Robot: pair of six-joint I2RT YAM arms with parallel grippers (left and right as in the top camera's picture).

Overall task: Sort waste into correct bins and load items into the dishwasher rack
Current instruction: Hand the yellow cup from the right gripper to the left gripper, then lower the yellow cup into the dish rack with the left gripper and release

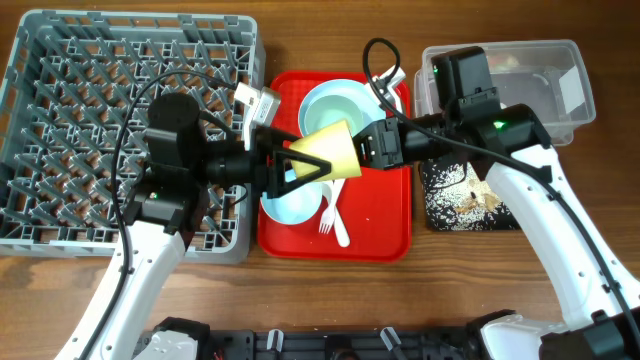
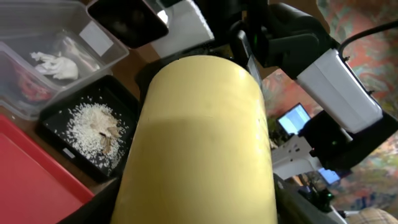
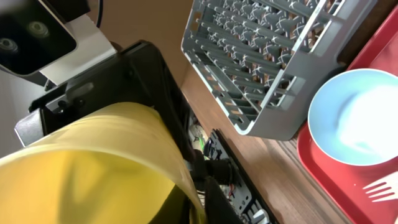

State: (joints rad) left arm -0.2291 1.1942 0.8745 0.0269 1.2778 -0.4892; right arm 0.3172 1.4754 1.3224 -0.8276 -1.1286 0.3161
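The small yellow cup [image 1: 330, 150] hangs on its side above the red tray, between both arms. My right gripper [image 1: 365, 150] pinches its rim wall, one finger inside the opening [image 3: 205, 199]. My left gripper [image 1: 303, 168] is closing, with a finger on each side of the cup [image 2: 199, 155]. Two light blue bowls [image 1: 340, 100] [image 1: 295, 205], the white fork [image 1: 327, 215] and the spoon [image 1: 342, 235] lie on the red tray. The grey dishwasher rack [image 1: 100, 100] stands at the left. The clear tub [image 1: 560, 60] holds the tissue [image 2: 56, 65] and the wrapper [image 2: 25, 84]. The black tray [image 1: 432, 215] holds rice scraps [image 1: 470, 195]. No white plate shows.
The red serving tray [image 1: 385, 235] sits between the rack and the bins. The right arm stretches over the black tray and the tub's left end. Bare wooden table runs along the front edge [image 1: 460, 290].
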